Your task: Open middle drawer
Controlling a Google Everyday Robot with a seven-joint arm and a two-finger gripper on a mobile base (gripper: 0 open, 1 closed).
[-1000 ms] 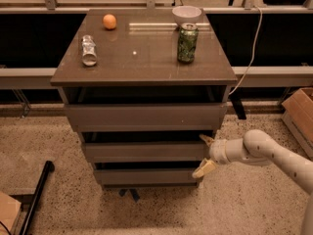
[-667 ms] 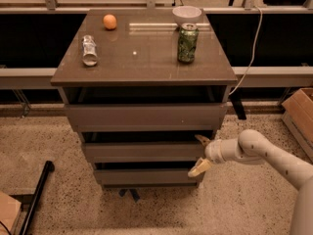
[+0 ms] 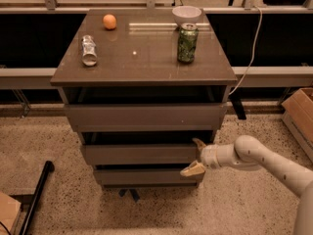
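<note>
Hand [image 3: 196, 156]: lower right of centre, fingers spread wide, one above and one below the drawer front's right end; it has edged slightly left.
Middle drawer [image 3: 139, 154]: lower centre, below the surface [image 3: 146, 58]; unmoved.

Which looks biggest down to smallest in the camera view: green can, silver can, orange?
1. green can, standing.
2. silver can, lying down, nearly as big.
3. orange, smallest, though it sits farther back.
The gripper is at the right end of the middle drawer.
</note>
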